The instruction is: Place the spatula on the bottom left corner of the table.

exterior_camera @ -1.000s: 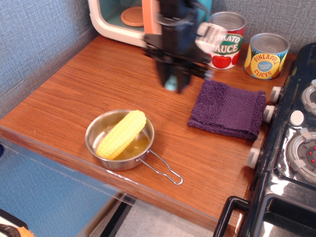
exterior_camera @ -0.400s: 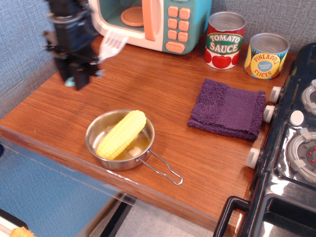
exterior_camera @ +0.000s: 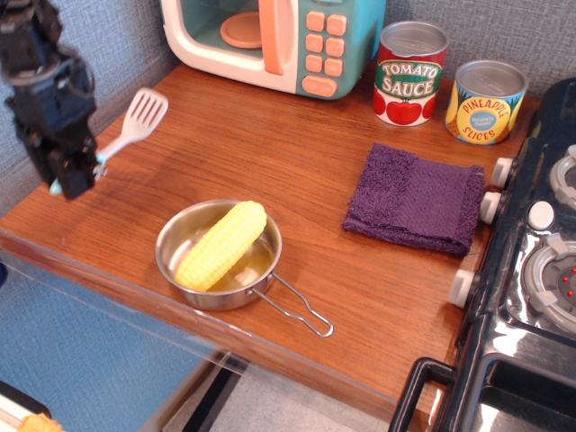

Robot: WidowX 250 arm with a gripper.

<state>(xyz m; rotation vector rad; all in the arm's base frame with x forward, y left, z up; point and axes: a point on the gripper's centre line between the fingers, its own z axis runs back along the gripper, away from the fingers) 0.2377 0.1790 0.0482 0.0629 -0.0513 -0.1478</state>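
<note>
My black gripper (exterior_camera: 74,173) is at the far left, above the front left part of the reddish-brown table (exterior_camera: 270,162). It is shut on the spatula (exterior_camera: 135,121). The white slotted head points up and to the right, and a bit of the light blue handle shows below the fingers. The spatula is held tilted above the wood; I cannot tell whether it touches.
A steel pan (exterior_camera: 219,256) with a corn cob (exterior_camera: 221,243) sits near the front edge. A purple cloth (exterior_camera: 416,198) lies to the right. A toy microwave (exterior_camera: 274,40), two cans (exterior_camera: 411,58) and a black stove (exterior_camera: 531,270) border the back and right.
My gripper has carried the spatula from the back middle, near the tomato can, across to the far left and lower toward the front left corner.
</note>
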